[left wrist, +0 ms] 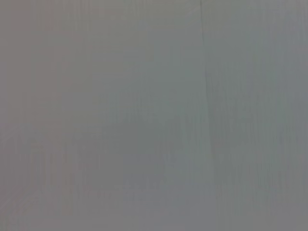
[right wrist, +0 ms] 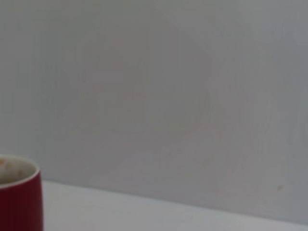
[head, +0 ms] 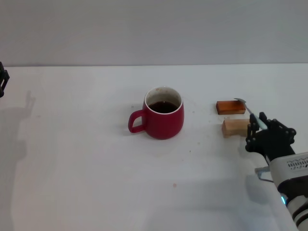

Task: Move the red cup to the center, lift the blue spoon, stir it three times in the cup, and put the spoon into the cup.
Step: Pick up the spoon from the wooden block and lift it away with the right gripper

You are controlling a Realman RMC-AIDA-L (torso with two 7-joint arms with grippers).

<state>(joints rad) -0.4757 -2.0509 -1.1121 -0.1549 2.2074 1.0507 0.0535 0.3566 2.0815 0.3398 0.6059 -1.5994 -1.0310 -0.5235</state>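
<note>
The red cup (head: 163,119) is sitting upright near the middle of the white table (head: 86,183), handle pointing toward nine o'clock and dark liquid showing inside its white wall; so the centring step is looking done, and the step in hand appears to be lifting the spoon. The right gripper (head: 257,126) is hovering at roughly four o'clock from the cup, well apart from it, and it is gripping the blue spoon (head: 253,117) by its pale handle; the fingers are clenched around that handle, not spread, and nothing else is touching them. The spoon is slanting up and away toward eleven o'clock, its grey bowl (head: 240,100) hanging over the orange-brown block (head: 230,107); whether the bowl is resting on that block or just clear of it is hard to tell. The tan wooden block (head: 235,127) is lying just beside the gripper, on its nine o'clock side.

The next move is calling for a carry toward nine o'clock, high enough for the bowl to clear the cup's rim, and then a tilt so the bowl is pointing down into the liquid; a low pass is risking a knock against the rim or the blocks.

The left gripper (head: 3,79) is parked far out at the table's nine o'clock edge, barely in view; its fingers' state cannot be told.
</note>
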